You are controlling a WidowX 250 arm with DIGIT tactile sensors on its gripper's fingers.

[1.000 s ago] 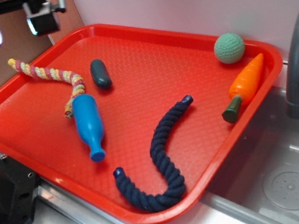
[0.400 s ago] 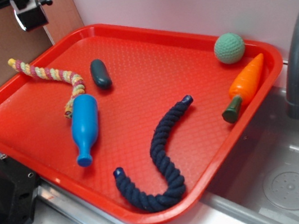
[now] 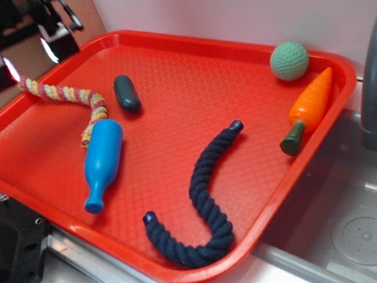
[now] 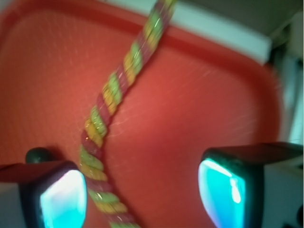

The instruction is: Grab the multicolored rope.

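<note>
Looking at the red tray (image 3: 247, 57), we find the multicolored rope (image 3: 67, 97) lying along its far left side, one end at the rim, the other touching the blue bottle (image 3: 102, 162). Our claw (image 3: 24, 56) hangs above the rope's rim end, fingers spread wide and holding nothing. From the wrist view, the rope (image 4: 111, 102) runs diagonally nearer one finger (image 4: 59, 194); that view is blurred.

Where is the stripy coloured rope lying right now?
In the exterior view the multicolored rope lies at the tray's far-left corner, under the open gripper, its near end touching the blue bottle.
</note>
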